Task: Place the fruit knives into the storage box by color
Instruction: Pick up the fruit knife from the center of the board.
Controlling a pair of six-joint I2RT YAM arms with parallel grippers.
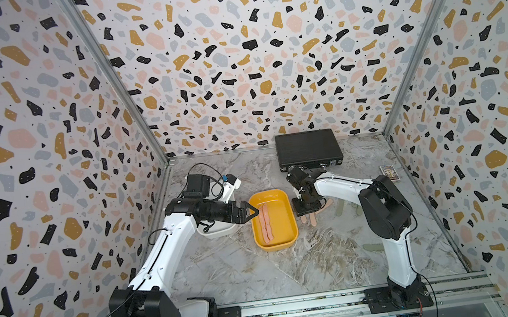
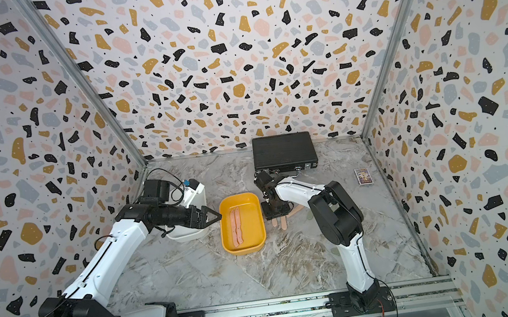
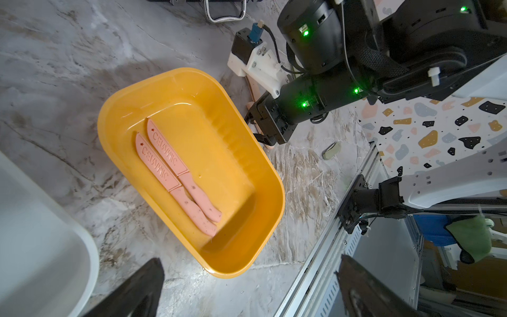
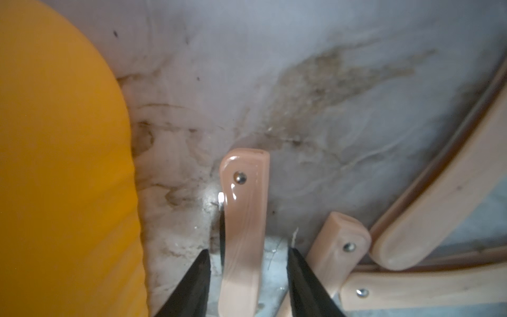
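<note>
Right wrist alone: pink knife [image 4: 242, 219] within parted pincer [image 4: 248, 250]

white tub [image 1: 219, 233] mostly under left arm [image 1: 170, 238], pink knives [image 1: 315, 220] half beneath right hand [image 1: 306, 208]

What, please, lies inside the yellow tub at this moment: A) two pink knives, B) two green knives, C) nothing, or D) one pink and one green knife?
A: the left wrist view shows two pink knives lying side by side in the yellow tub.
</note>
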